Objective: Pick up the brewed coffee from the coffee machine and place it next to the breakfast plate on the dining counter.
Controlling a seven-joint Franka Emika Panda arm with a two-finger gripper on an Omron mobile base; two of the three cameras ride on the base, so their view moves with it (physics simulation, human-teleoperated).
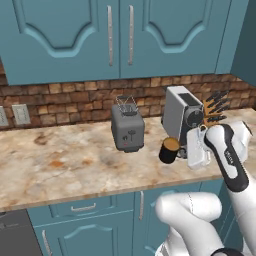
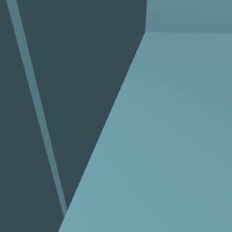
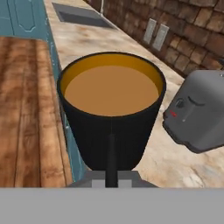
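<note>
Brewed coffee (image 1: 169,150): black mug, light brown liquid at the top, raised clear of the marble worktop (image 1: 65,165), just in front of the coffee machine (image 1: 181,117).
Gripper (image 1: 186,150): beside the mug on its right in the left base view; the mug sits tight against the finger tips in the hand view, so the gripper appears to hold it, jaws narrow.
Toaster (image 1: 127,127): on the worktop, near the mug, toward the back edge.
Knife block (image 1: 214,111): to the right of the coffee machine.
</note>
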